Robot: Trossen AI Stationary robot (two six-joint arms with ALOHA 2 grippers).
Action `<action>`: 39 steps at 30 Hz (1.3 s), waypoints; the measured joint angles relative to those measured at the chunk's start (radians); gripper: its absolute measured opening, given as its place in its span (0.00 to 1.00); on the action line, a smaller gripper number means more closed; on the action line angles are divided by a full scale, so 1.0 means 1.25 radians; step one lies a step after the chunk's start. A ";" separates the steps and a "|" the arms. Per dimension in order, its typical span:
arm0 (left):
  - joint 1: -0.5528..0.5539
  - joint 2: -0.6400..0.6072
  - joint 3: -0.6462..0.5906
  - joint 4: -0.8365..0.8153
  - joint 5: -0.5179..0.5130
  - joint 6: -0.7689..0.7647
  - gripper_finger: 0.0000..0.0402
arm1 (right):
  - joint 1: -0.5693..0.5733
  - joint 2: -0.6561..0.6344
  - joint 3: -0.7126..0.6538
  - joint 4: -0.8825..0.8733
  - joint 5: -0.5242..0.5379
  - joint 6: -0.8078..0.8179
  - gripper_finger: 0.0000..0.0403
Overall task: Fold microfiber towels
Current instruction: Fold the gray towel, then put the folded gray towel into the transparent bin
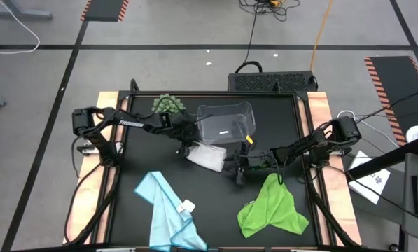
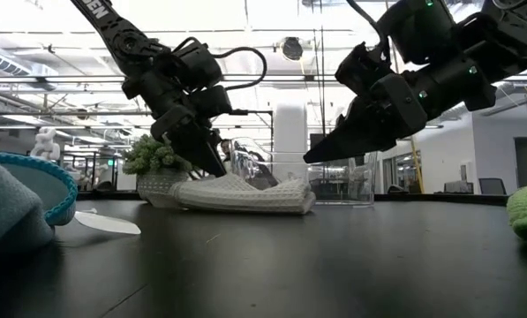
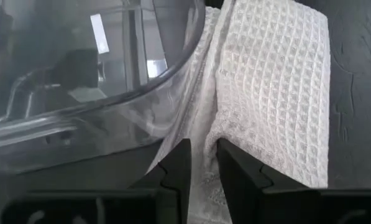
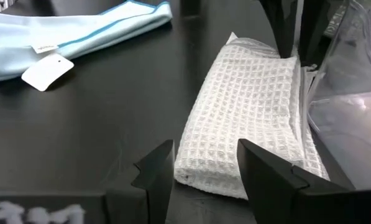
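Lying folded, the waffle-textured white towel (image 4: 247, 118) touches the clear bin (image 1: 226, 122).

Bright ceiling lights flare behind the low view, silhouetting the arms; glare streaks the clear bin (image 3: 98, 74); near blue cloth (image 2: 16, 208) blurs.

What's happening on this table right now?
Two arms are working on the folded white towel lying against the clear bin. The left tool sits at one end with a fold between its narrowly parted fingers; the right tool hovers open at the other end. The blue towel and green towel lie unfolded nearby.
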 joint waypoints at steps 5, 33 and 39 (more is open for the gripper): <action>0.000 0.000 0.000 -0.001 -0.005 0.005 0.20 | 0.000 0.000 0.000 -0.001 0.001 0.003 0.42; -0.149 -0.140 -0.016 -0.107 -0.108 -0.115 0.20 | -0.018 0.022 0.001 -0.058 0.002 0.263 0.42; -0.208 -0.112 -0.048 -0.049 -0.199 -0.079 0.20 | -0.038 0.022 0.001 -0.090 -0.021 0.397 0.42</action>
